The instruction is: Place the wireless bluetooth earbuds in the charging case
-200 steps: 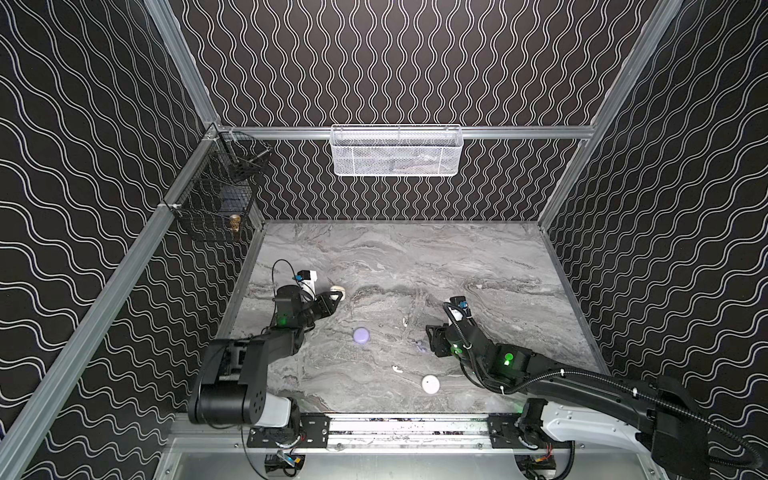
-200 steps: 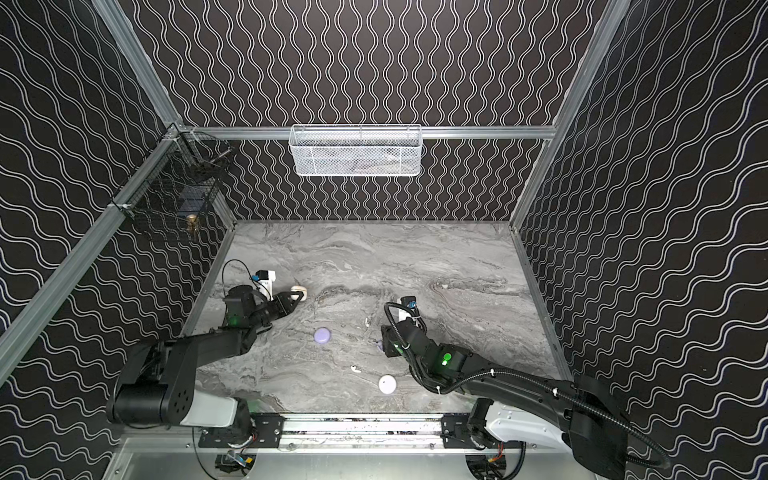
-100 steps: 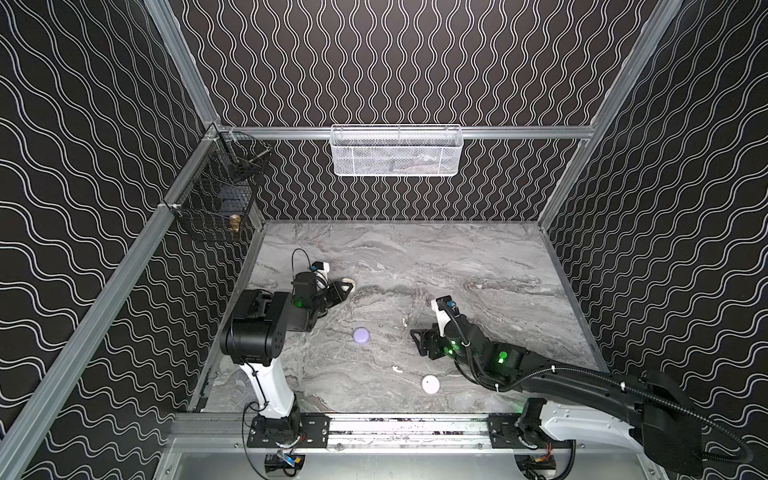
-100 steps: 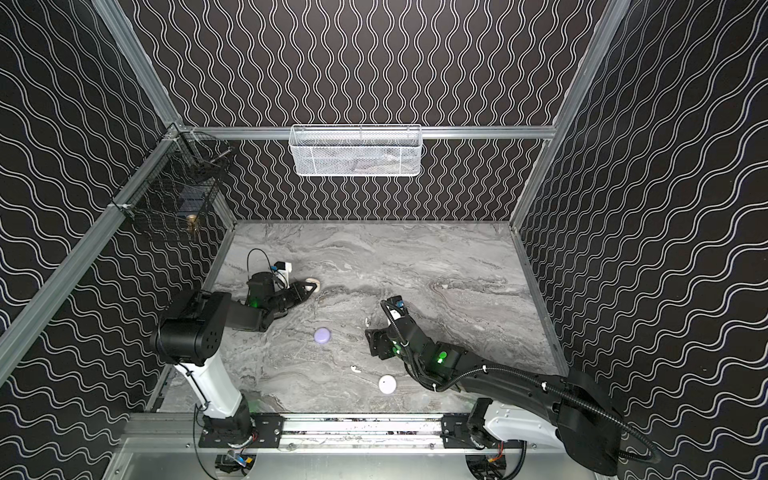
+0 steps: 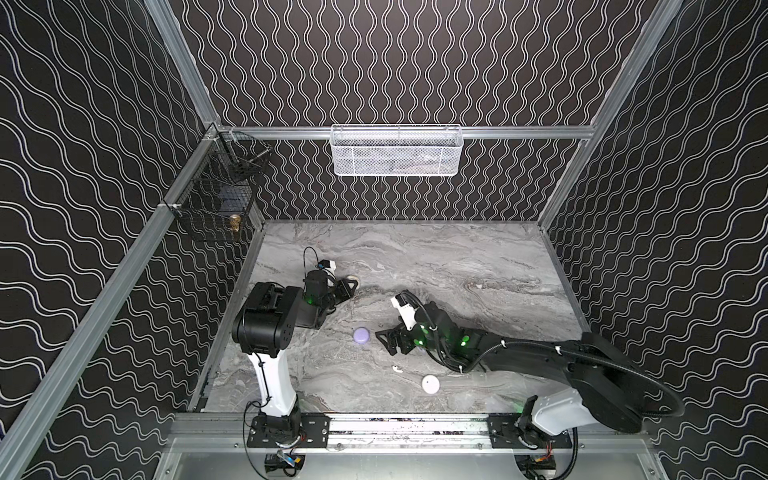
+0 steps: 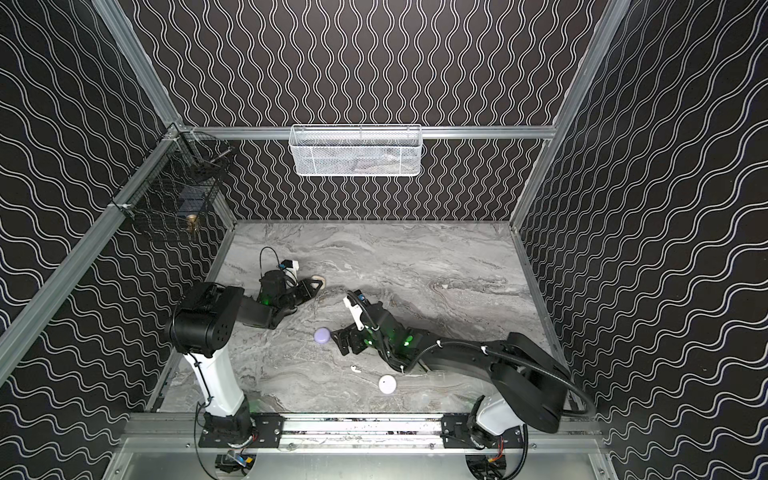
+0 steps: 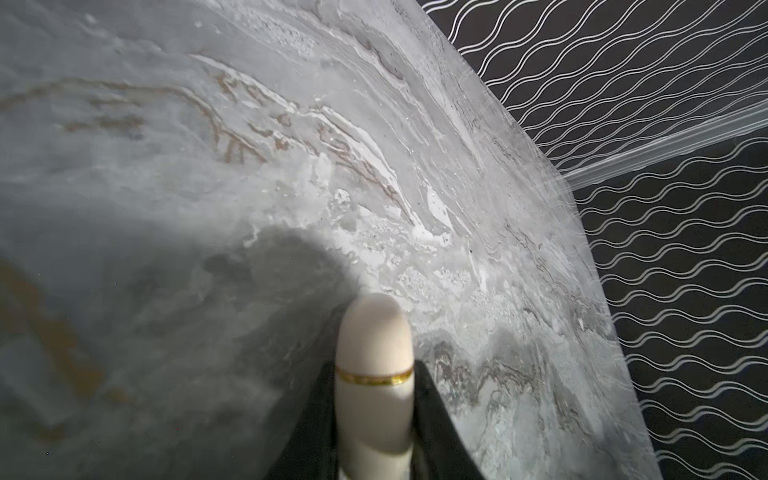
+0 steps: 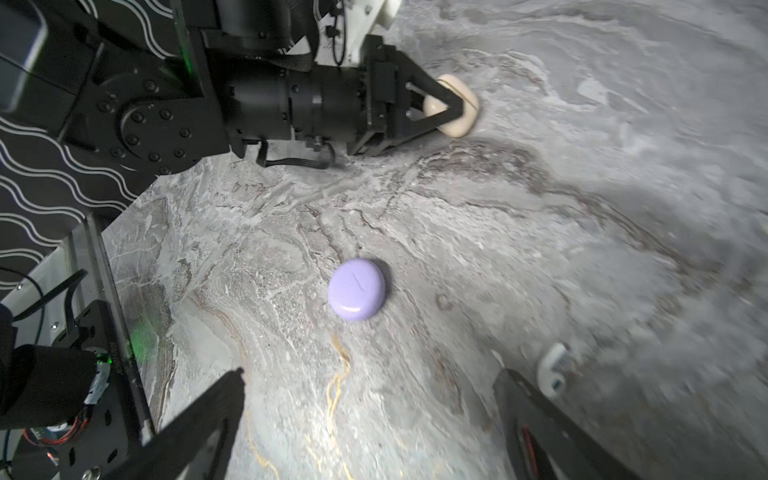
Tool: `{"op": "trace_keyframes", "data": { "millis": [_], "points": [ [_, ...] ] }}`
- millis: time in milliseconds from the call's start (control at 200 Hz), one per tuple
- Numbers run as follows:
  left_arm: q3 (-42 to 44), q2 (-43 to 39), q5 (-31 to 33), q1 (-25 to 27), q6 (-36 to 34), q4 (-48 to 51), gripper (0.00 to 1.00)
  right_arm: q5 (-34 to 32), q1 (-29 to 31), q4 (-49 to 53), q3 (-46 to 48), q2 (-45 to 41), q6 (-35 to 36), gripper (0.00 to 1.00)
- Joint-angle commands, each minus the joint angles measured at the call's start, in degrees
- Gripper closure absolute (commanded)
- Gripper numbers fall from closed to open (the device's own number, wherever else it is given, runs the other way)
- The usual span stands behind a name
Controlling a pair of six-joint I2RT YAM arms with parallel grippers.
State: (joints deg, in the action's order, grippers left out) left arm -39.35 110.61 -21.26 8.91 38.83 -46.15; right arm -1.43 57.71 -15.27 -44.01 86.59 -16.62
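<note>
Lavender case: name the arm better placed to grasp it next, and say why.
Right. The right gripper stands open just beside the lavender case, jaws facing it. The left gripper sits farther back, closed on the cream case.

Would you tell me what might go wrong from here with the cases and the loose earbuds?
The cream case is held on edge only at the tips of the left jaws; it may slip or topple. The right jaws stand wide open near the lavender case, with a small pale earbud beside one of them; an approach could knock either away. Both cases look closed, so pushing an earbud in now would probably fail.
</note>
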Motion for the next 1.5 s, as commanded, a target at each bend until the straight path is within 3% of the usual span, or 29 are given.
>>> {"op": "trace_keyframes", "data": {
  "millis": [0, 200, 455, 520, 671, 826, 991, 1171, 1496],
  "points": [
    [1.4, -0.7, 2.6, 0.0, -1.4, -0.5, 0.48, 2.6, 0.2, -1.5, -2.3, 3.1, 3.5, 0.0],
    [2.9, -3.6, 2.7, -0.1, -3.6, 0.7, 0.22, 2.2, 0.6, 1.3, -7.1, 9.7, 6.5, 0.01],
    [9.2, -16.9, 6.7, -2.9, -6.0, 7.0, 0.14, 2.4, 1.2, 3.6, -11.5, 15.8, 9.9, 0.07],
    [11.4, -21.6, 6.2, -5.2, -5.5, 9.7, 0.02, 2.6, 1.3, 4.1, -12.4, 16.8, 10.2, 0.08],
    [16.5, -37.6, 8.1, -7.5, -9.2, 19.4, 0.01, 4.6, 1.9, 5.6, -15.2, 19.7, 11.2, 0.1],
    [19.9, -55.0, 10.3, -7.4, -12.5, 33.3, 0.05, 2.7, 2.8, 7.8, -18.4, 24.0, 12.0, 0.21],
    [21.2, -67.6, 11.0, -7.4, -13.6, 44.8, 0.05, 2.3, 2.8, 8.7, -20.4, 27.2, 13.2, 0.21],
    [19.8, -73.9, 10.5, -7.4, -14.9, 51.3, 0.06, 1.9, 3.5, 10.0, -21.9, 29.4, 14.4, 0.22],
    [21.6, -73.8, 9.4, -7.4, -15.2, 49.7, 0.13, -0.8, 6.0, 10.6, -21.1, 29.3, 16.1, 0.33]
  ]
}}
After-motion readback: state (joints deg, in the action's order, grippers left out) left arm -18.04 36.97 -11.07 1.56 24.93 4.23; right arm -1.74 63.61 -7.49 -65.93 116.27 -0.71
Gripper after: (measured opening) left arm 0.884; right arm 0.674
